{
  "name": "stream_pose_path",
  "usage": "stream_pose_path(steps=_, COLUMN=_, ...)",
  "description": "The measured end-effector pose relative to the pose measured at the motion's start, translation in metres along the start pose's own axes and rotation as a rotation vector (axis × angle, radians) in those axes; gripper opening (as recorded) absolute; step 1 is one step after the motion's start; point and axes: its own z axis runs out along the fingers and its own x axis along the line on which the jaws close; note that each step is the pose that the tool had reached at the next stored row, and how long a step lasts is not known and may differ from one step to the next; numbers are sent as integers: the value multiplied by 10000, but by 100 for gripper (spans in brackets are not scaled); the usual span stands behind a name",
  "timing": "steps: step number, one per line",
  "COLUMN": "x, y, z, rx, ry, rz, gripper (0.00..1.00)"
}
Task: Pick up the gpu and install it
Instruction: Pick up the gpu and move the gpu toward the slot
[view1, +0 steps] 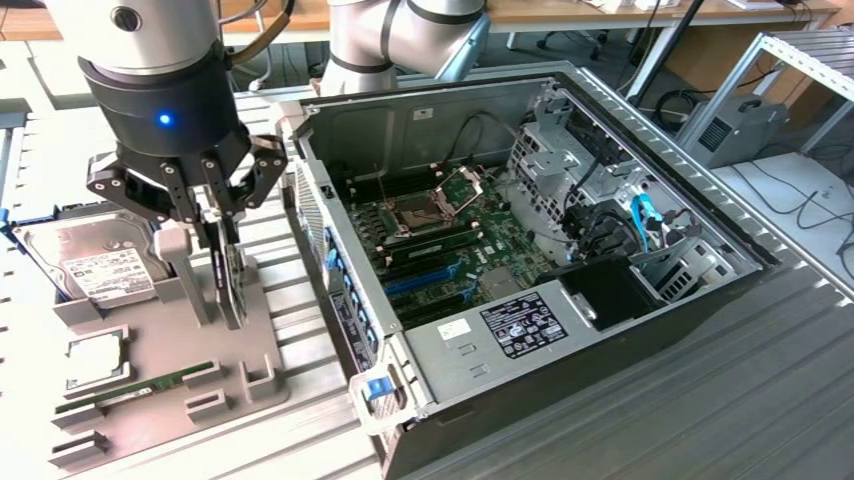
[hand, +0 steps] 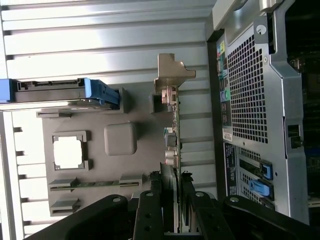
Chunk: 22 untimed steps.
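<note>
The gpu (view1: 234, 285) hangs in the gripper above the grey fixture tray (view1: 167, 350), just beside the open computer case (view1: 400, 130) on the exterior view's left. In the wrist view the card is seen edge-on (hand: 171, 130), with its silver end bracket (hand: 172, 75) at the end far from the camera. The gripper (view1: 214, 262) comes straight down over it, one finger on each flat face, and the jaws look closed on the gpu about midway along its length. Its lower edge has left the slot.

The step in hand seems to be the pick-up out of the holder. To do it well, the lift should go on straight up from the slot. Any sideways lean would likely knock the thin board against the fixture posts or twist it between the fingers. The grip seems best kept on the flat body rather than the bracket, and firm enough that the card does not pivot under the heavier bracket end.

Around it, the hard drive (view1: 100, 265) sits upright in its own bay of the tray, and the memory stick (view1: 134, 390) lies in a narrow groove near the tray's front. Both are apart from the fingers, so they should stay undisturbed if the lift stays vertical. Inside the case, the motherboard (view1: 461, 235) shows blue expansion slots (view1: 420, 280). The case and tray rest on the ribbed metal worktop (view1: 747, 400).
</note>
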Motion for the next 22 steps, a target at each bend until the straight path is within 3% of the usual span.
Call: stream_pose_path(steps=22, x=-8, y=5, z=-101, rx=0, ry=0, rz=-1, gripper=27)
